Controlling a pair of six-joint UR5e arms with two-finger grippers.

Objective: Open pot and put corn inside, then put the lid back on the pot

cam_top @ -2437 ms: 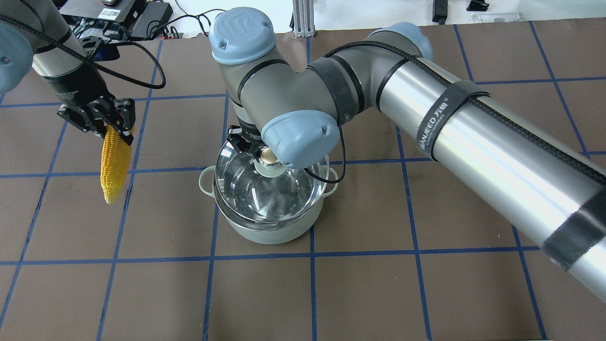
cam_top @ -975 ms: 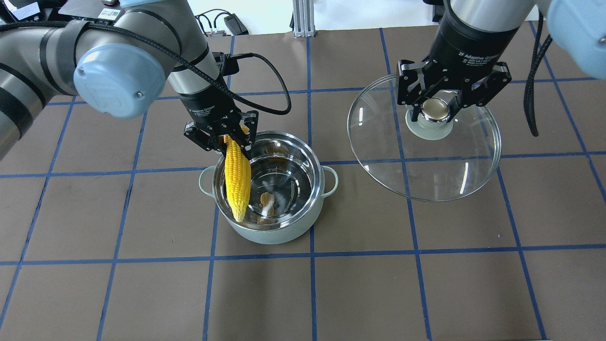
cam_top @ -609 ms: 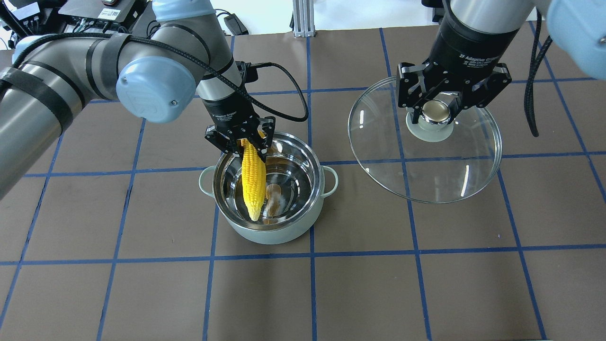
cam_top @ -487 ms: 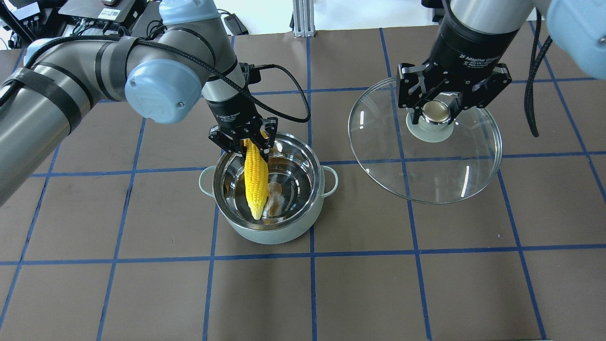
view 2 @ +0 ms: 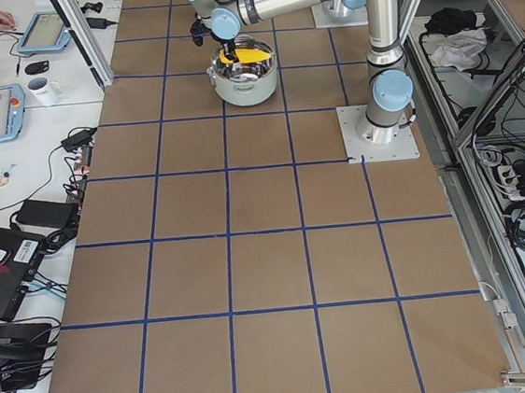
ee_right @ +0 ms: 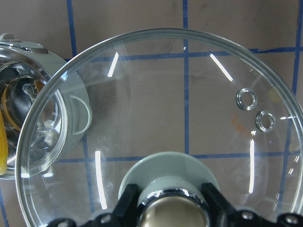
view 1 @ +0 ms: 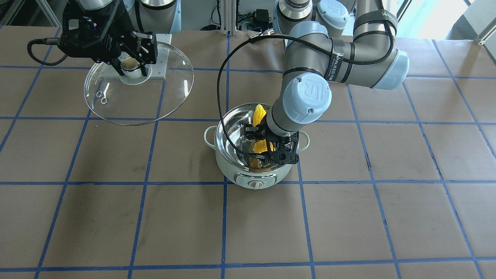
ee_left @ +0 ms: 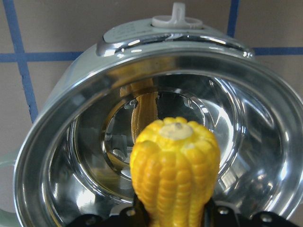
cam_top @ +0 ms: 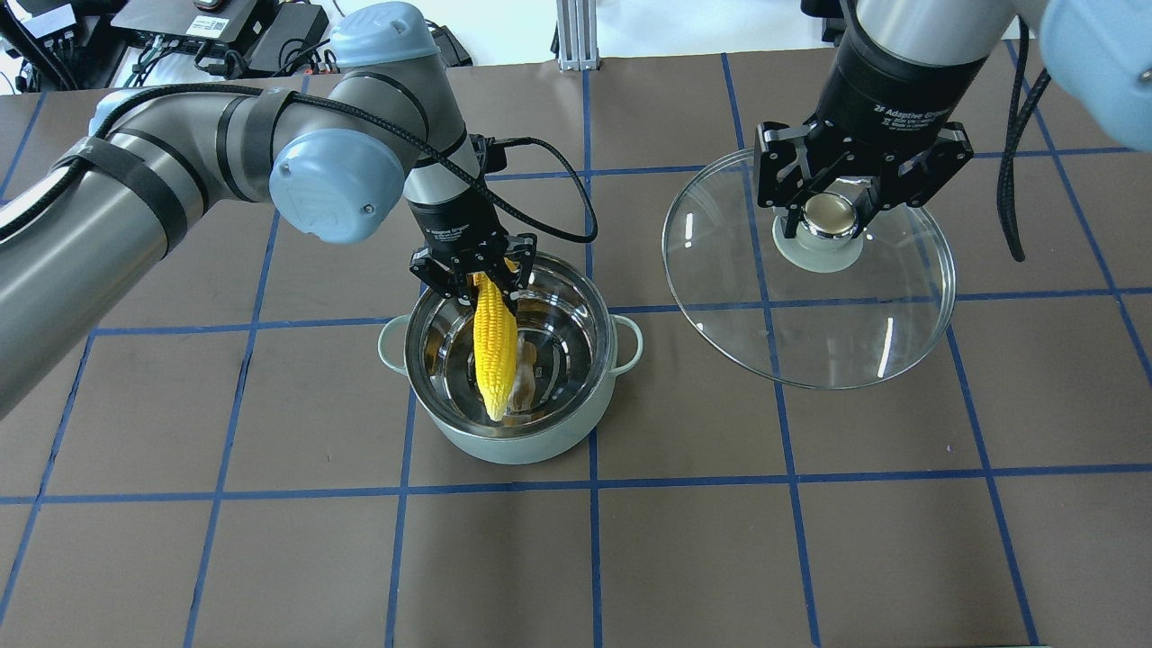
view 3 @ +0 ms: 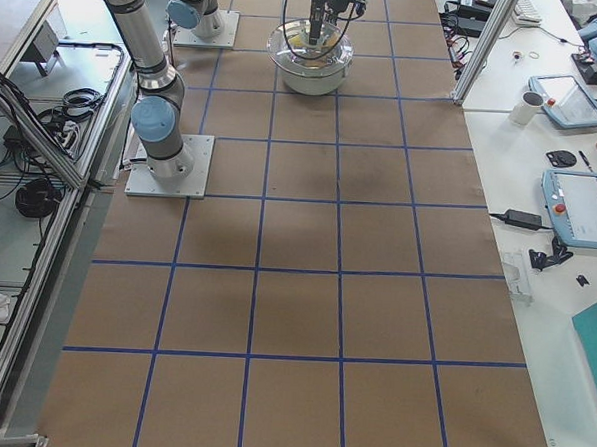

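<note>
The mint-green pot stands open at the table's middle; it also shows in the front view. My left gripper is shut on the thick end of the yellow corn. The corn is roughly level over the pot's steel bowl, as the left wrist view shows. My right gripper is shut on the knob of the glass lid. It holds the lid above the table to the right of the pot. The right wrist view looks through the lid.
The table is brown with a blue tape grid. Electronics and cables lie beyond the back left edge, and an aluminium post stands at the back middle. The left arm's elbow hangs over the table left of the pot.
The right gripper lifted the lid off the pot and carried it right, where it now holds still. The left gripper brought the corn from the left and lowered it over the pot.
</note>
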